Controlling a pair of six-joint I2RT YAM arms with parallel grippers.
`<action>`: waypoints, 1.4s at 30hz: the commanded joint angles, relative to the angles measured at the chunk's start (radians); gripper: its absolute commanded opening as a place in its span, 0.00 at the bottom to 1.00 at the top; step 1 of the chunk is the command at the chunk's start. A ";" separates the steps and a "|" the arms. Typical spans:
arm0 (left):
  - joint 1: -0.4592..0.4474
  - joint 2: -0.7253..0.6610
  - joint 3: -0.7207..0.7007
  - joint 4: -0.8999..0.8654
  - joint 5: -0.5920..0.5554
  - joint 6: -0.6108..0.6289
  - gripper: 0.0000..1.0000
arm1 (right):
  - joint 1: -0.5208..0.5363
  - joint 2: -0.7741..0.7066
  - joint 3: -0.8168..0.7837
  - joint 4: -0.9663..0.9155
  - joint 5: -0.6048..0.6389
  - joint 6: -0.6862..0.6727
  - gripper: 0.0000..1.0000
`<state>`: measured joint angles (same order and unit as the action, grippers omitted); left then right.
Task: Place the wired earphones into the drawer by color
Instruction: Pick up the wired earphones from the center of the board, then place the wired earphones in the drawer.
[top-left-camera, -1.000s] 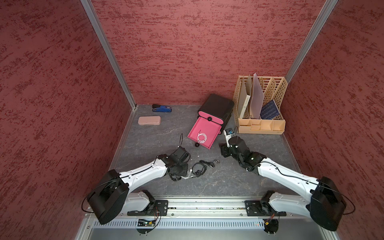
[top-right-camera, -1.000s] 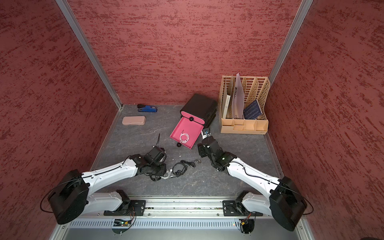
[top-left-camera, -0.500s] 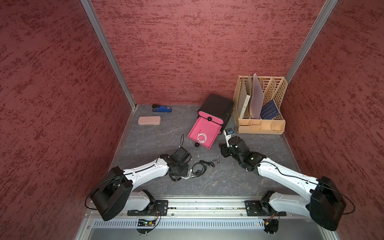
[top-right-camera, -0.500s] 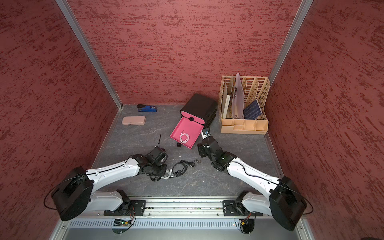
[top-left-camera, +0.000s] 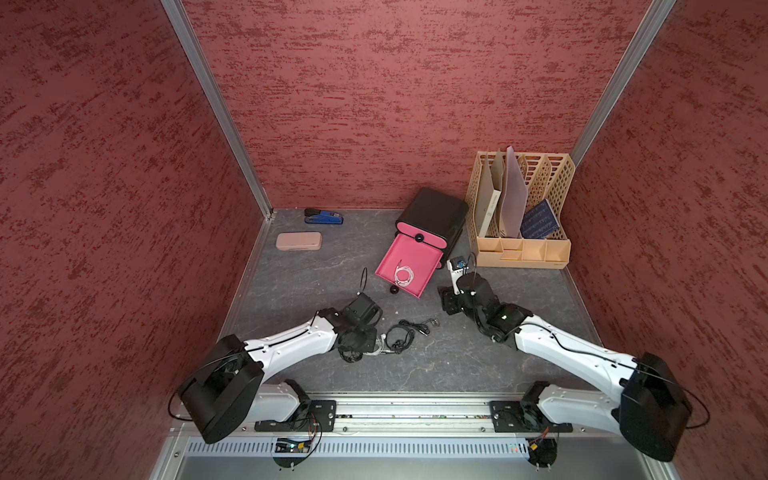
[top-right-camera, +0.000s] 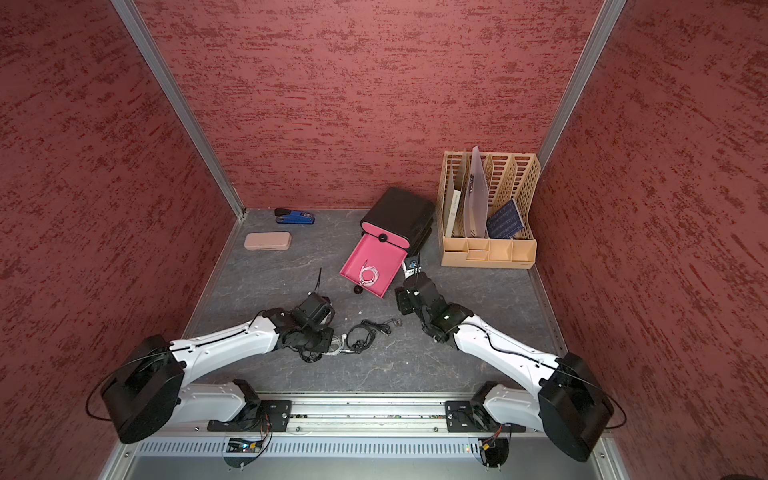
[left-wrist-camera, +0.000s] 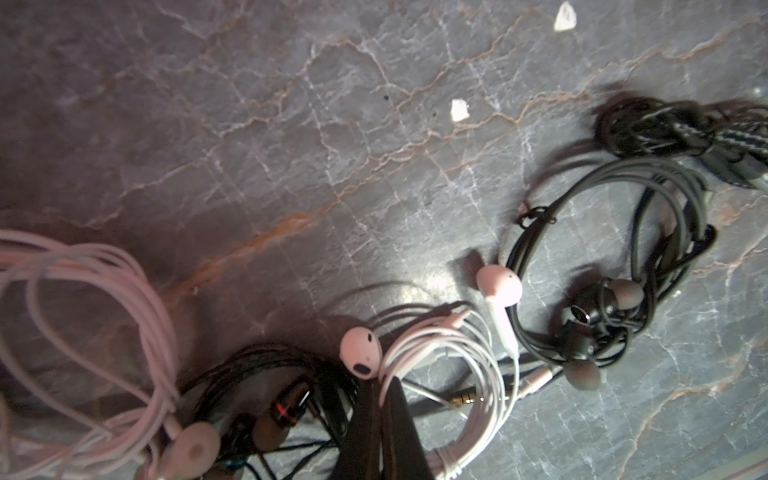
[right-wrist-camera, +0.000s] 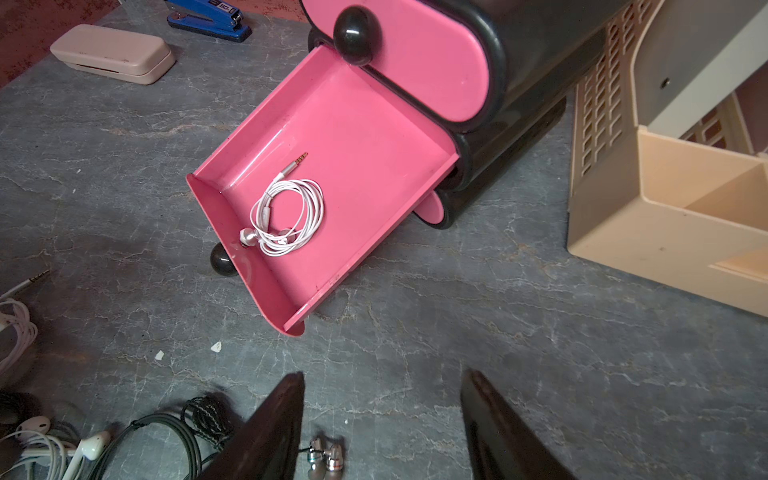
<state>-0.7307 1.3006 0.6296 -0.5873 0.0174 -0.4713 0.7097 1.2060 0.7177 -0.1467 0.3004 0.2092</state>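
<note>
The cabinet's pink drawer (top-left-camera: 415, 253) stands pulled open, with one white coil of wired earphones (top-left-camera: 404, 275) lying inside it; the right wrist view shows both the drawer (right-wrist-camera: 365, 137) and that coil (right-wrist-camera: 291, 216). On the table in front lies a tangle of earphones. My left gripper (left-wrist-camera: 380, 382) is down in it, shut on the looped cable of a white set (left-wrist-camera: 457, 353). Beside it lie a black coil (left-wrist-camera: 602, 257), another white bundle (left-wrist-camera: 83, 299) and a dark set (left-wrist-camera: 270, 395). My right gripper (right-wrist-camera: 382, 378) hangs open and empty just short of the drawer's front, near silver earbuds (right-wrist-camera: 326, 455).
The black cabinet (top-left-camera: 432, 212) stands at the back, with a beige file organizer (top-left-camera: 523, 208) to its right. A blue stapler (top-left-camera: 324, 216) and a beige case (top-left-camera: 299, 241) lie at the back left. Small white chips (left-wrist-camera: 459, 110) lie on the grey table.
My left gripper has closed on the white cable in the pile. The left arm has shifted only slightly; the right arm has stayed still.
</note>
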 joint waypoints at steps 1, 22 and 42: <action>-0.012 -0.033 0.037 -0.042 -0.032 0.012 0.00 | -0.004 -0.002 -0.001 0.019 0.029 0.001 0.64; -0.030 -0.251 0.177 -0.109 -0.190 0.044 0.00 | -0.004 -0.020 -0.007 0.016 0.059 0.006 0.65; 0.000 -0.046 0.398 0.217 -0.114 0.178 0.00 | -0.004 -0.129 -0.061 0.037 0.168 0.018 0.65</action>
<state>-0.7441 1.2224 0.9916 -0.4622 -0.1257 -0.3328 0.7097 1.1000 0.6670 -0.1383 0.4229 0.2142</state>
